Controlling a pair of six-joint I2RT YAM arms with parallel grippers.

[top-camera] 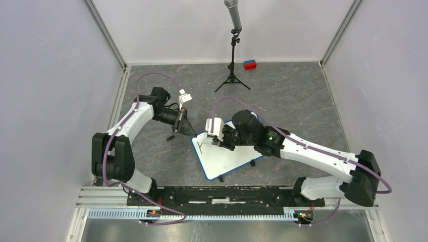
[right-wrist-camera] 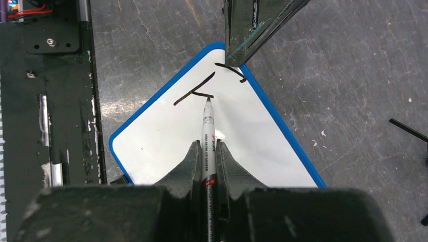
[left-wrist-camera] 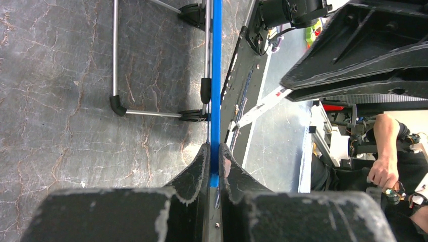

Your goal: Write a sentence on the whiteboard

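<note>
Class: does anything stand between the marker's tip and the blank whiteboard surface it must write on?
Nothing visible does. The marker, in the right gripper, touches the whiteboard beside the first strokes; the left gripper clamps only the far corner.

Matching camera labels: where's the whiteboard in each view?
Top external: whiteboard just below centre, tilted, between the arms.
Left wrist: edge-on, a vertical blue line mid-frame.
Right wrist: centre, white face up, marker over it.
Shared landmark: left gripper clamped on its rim.
</note>
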